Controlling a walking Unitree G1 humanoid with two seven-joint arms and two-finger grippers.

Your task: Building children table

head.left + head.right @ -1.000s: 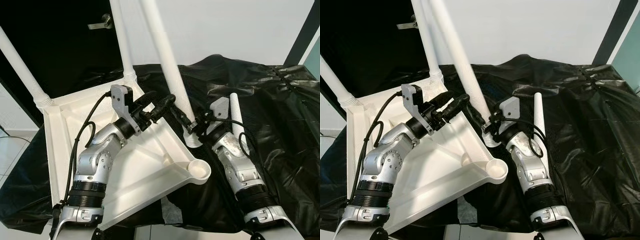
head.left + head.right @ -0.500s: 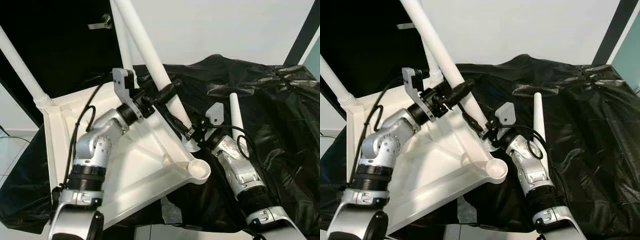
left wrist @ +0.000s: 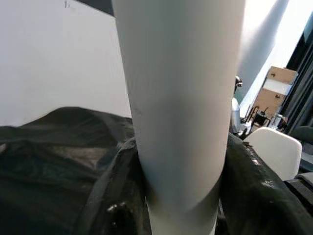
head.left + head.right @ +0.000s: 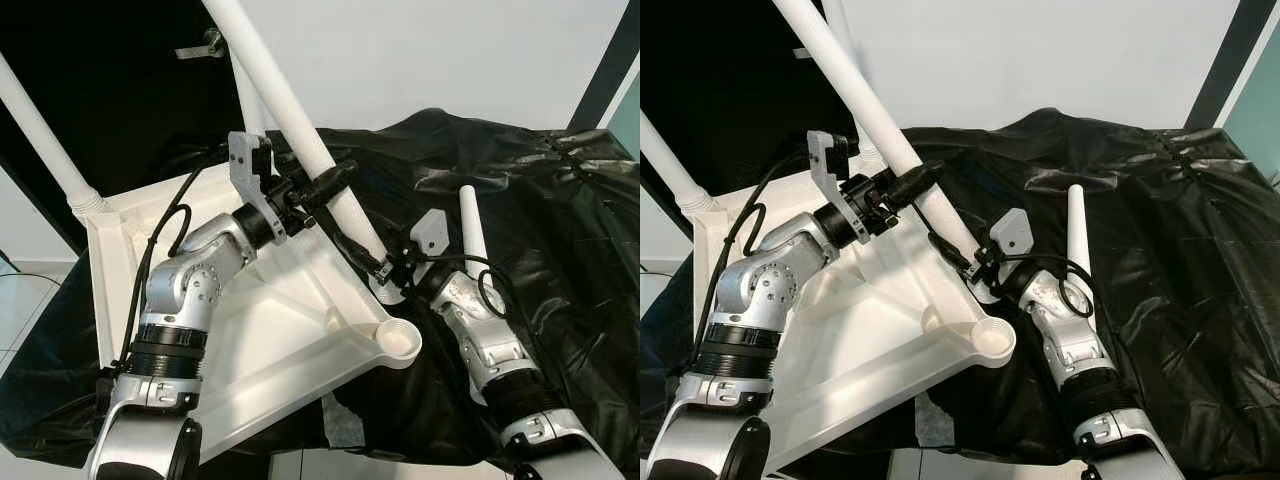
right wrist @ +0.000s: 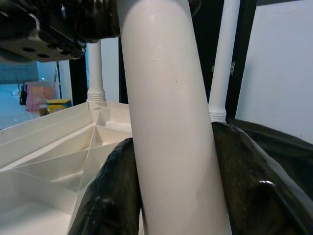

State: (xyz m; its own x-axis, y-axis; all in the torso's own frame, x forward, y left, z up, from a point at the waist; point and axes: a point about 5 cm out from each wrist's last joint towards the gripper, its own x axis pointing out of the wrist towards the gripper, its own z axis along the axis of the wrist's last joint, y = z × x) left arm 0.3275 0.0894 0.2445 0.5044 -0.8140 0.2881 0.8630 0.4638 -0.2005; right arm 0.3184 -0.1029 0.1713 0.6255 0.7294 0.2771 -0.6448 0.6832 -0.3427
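The white table top (image 4: 250,340) lies upside down, with one screwed-in leg (image 4: 40,125) at its back left corner and another (image 4: 246,100) at the back. A third long white leg (image 4: 285,100) slants up to the left, its threaded foot close beside the table's right rim. My left gripper (image 4: 333,180) is shut on its middle, and the shaft (image 3: 178,107) runs between the fingers. My right gripper (image 4: 368,258) is shut on its lower end (image 5: 171,122). The front corner socket (image 4: 400,342) is an open cup. A fourth leg (image 4: 470,235) lies loose on the black sheet.
A crumpled black sheet (image 4: 570,230) covers the surface under and to the right of the table top. A dark door with a metal handle (image 4: 205,42) stands behind at the left. Pale floor (image 4: 20,300) shows at the left edge.
The held leg's upper end has swung to the left, so it leans further over. My left gripper has risen with it. The right gripper stays on the lower end.
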